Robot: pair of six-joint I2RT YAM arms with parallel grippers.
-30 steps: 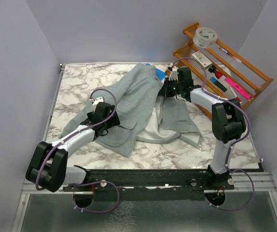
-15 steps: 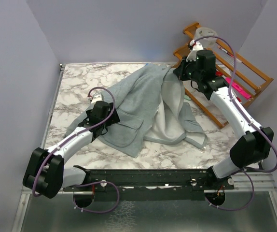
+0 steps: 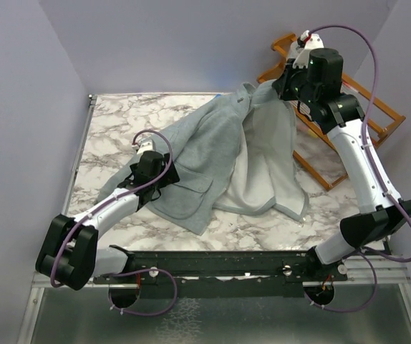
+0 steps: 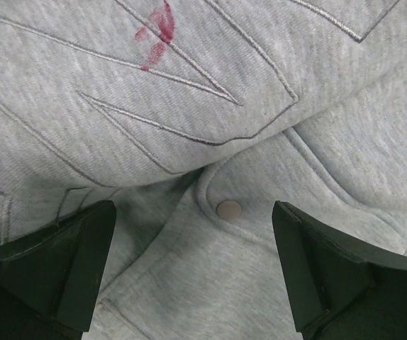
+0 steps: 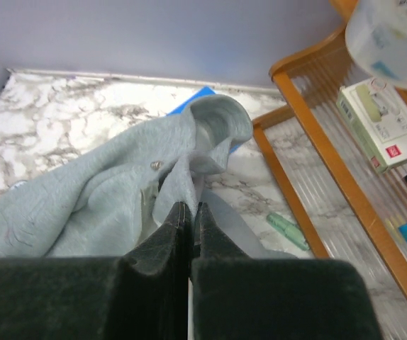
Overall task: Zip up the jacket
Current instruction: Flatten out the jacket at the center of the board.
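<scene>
The light grey fleece jacket lies across the marble table, its front open and the pale lining showing. My right gripper is shut on the jacket's upper front edge and holds it raised near the back right, the cloth hanging down from it. My left gripper is open, pressed low over the jacket's left side; its fingers straddle a flap with a metal snap. A red mark shows on the fleece.
A wooden rack with a tape roll, pens and boxes stands at the back right, close to my right arm. A blue pad peeks from under the jacket. A green pen lies on the table by the rack.
My right gripper has risen and moved back and right with the jacket's front edge, lifting and spreading the right panel. The left gripper has barely moved.
</scene>
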